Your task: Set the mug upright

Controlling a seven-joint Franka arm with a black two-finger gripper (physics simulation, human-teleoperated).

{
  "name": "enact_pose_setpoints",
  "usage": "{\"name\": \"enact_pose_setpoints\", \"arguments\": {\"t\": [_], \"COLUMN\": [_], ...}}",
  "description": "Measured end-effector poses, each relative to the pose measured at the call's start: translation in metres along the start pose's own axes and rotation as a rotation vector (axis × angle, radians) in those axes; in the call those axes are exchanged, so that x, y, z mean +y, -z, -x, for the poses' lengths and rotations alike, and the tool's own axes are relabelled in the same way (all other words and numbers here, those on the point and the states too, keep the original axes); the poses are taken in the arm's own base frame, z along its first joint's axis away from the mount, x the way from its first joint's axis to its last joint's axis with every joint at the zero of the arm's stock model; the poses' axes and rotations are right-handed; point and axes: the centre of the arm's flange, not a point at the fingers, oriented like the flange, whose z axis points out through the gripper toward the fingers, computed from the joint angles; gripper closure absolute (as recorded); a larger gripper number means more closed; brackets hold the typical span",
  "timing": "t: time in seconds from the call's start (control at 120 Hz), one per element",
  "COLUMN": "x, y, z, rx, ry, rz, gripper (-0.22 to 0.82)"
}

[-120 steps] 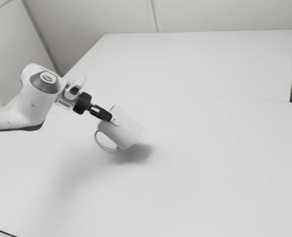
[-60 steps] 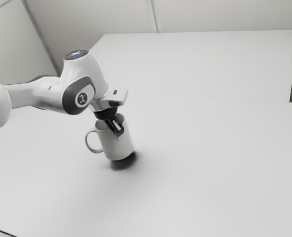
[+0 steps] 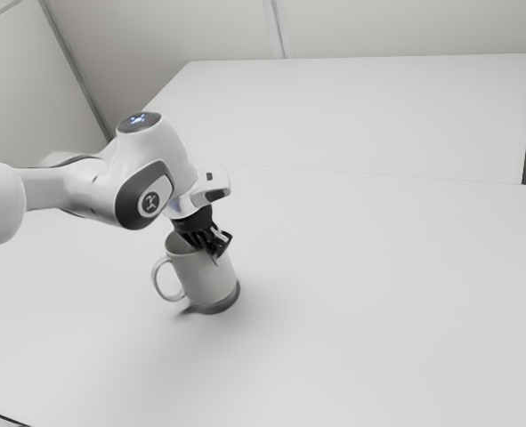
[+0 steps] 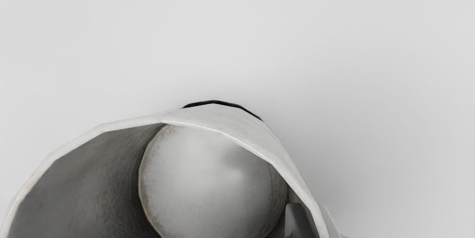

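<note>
Going L to R in the exterior view: my arm [image 3: 142, 178] reaches in from that view's left; next comes the handle [image 3: 162, 280], pointing back toward that same side, w/ nothing of mine on it; then the mug [image 3: 207, 283], mouth up & approx. upright, maybe w/ a slight lean; its base [image 3: 216, 309] is at or just over the table [image 3: 378, 294], w/ a dark band under it, & I can't tell if it sits flat; last, at the rim's side away from the handle, my gripper [image 3: 214, 252], clenched on the mug's wall; per the wrist view, one finger [image 4: 295, 223] is inside the mouth & the other [image 4: 332, 227] outside, w/ the wall pinched between.

I judge this to be the set-down, nearly done; to do it well: ease down slowly, no sideways drag, b/c a one-sided pinch lets the mug pivot about the grip; level the wrist if the lean is real, so the whole base meets the table & not just one edge; once it's flat, don't press, or the wall may slip or tip; then part the fingers gently, only enough to free the wall, & lift straight up along it, so the inner one doesn't hook the rim & pull the mug over.
</note>
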Motion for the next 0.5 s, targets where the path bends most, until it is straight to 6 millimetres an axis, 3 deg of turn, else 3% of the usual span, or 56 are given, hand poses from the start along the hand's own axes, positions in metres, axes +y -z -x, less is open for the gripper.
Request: {"name": "enact_pose_setpoints", "arguments": {"t": [0.192, 0.342, 0.442, 0.5], "x": [0.0, 0.0, 0.009, 0.013], "y": [-0.01, -0.007, 0.01, 0.04], "z": [0.002, 0.001, -0.007, -0.019], "rx": [-0.011, -0.001, 0.035, 0.077], "ry": [0.082, 0.13, 0.138, 0.141], "rz": [0.006, 0.008, 0.009, 0.011], "gripper": [0.37, 0.18, 0.11, 0.09]}}
